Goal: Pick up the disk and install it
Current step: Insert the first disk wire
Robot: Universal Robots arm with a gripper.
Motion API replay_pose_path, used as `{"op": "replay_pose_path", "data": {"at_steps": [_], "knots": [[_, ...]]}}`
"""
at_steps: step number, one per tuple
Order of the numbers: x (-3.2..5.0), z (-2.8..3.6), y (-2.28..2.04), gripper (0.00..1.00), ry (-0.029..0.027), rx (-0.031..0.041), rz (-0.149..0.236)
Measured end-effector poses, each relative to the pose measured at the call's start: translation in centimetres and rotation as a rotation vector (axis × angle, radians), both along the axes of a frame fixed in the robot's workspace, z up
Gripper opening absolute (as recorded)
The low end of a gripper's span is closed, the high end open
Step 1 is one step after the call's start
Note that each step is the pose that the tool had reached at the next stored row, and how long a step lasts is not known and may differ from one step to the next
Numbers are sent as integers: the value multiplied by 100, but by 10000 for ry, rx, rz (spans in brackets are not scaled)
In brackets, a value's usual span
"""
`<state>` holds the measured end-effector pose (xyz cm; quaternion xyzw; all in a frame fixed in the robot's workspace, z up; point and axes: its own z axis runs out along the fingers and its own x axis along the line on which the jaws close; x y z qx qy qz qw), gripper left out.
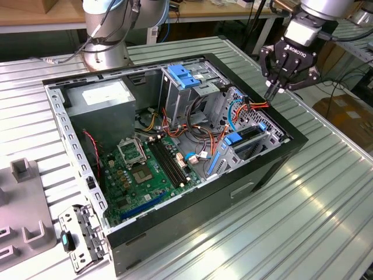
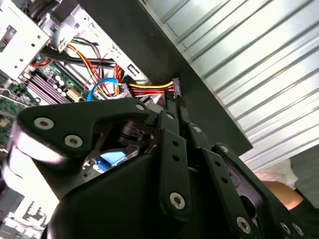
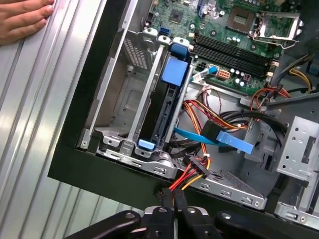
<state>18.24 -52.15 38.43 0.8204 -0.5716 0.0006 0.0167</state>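
The gripper (image 1: 271, 93) has its fingertips pressed together on a small power connector (image 2: 175, 88). Red, yellow and black wires trail out of the pinch, plain in both wrist views. It hangs just above the black rim of the case (image 3: 99, 174).

Just past the fingertips, down inside, there's the disk (image 3: 166, 113). It stands on edge in a slot of the drive cage (image 3: 127, 89) with blue bracket along its edge, and I'd call it already seated. Between tool and disk, a blue data cable (image 3: 222, 137) lies across the wire bundle.

The risk, as I read it: that's a thin grip on the connector, and the stiff wires could twist it askew or drag it out. The blue cable could snag too.

Farther off, a hand (image 3: 22, 17) rests on the table (image 3: 45, 124) beside the case, close enough to worry about.
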Motion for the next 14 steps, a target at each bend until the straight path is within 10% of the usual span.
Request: {"op": "replay_pose_path", "data": {"at_steps": [3,14], "knots": [[5,-46,0,36,0,-39,1077],[6,-149,0,36,-12,-58,3874]]}}
